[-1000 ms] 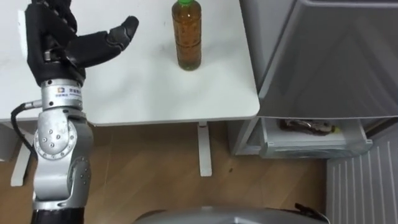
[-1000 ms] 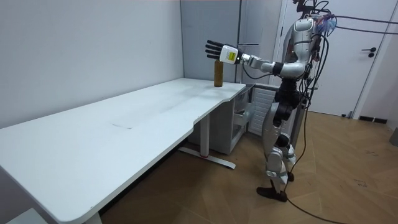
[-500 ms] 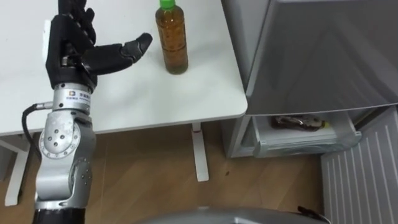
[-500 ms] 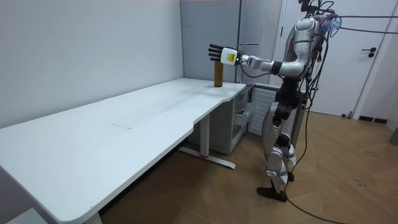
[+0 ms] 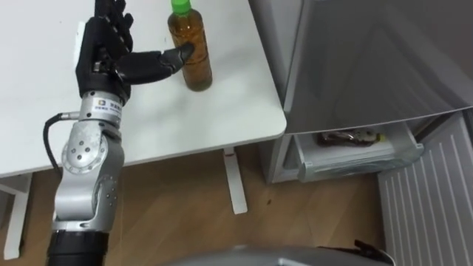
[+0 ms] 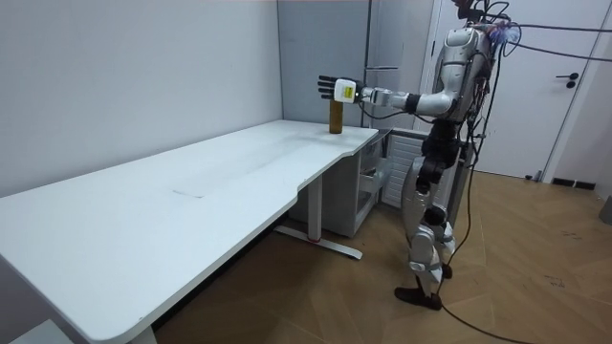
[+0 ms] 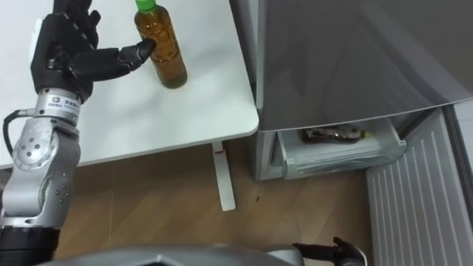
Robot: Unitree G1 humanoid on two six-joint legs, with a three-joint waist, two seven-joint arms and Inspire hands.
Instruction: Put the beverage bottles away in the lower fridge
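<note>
**Left hand opens toward a bottle of tea on a white table beside an open fridge drawer**

We look down at a white table (image 5: pixel 222 111). A bottle (image 5: pixel 191 52) of amber drink with a green cap stands upright near the table's right edge, back from its near right corner. Our left hand (image 5: pixel 107 55) hovers above the table just to the left of the bottle. Its fingers are spread apart and point away from us. The thumb stretches sideways until its tip meets the bottle's left side, though we cannot tell for sure that it touches. Nothing is gripped yet.

We judge this to be the reach before the grasp, the first step of the task. The next move calls for sliding the palm up against the bottle and curling the fingers round its middle without tipping it toward the edge. The bottle then has to be lifted and carried right and down.

To the right of the table stands a grey fridge (image 5: pixel 369 59). Its lower drawer (image 5: pixel 355 151) is pulled open, and a dark packet (image 5: pixel 347 137) lies inside. Below is a wooden floor (image 5: pixel 222 229).

In the room view we stand at the end of a long table by the fridge, with the left arm held out level. A pale wall (image 6: pixel 143 86) and a white door (image 6: pixel 564 86) are behind us.
</note>
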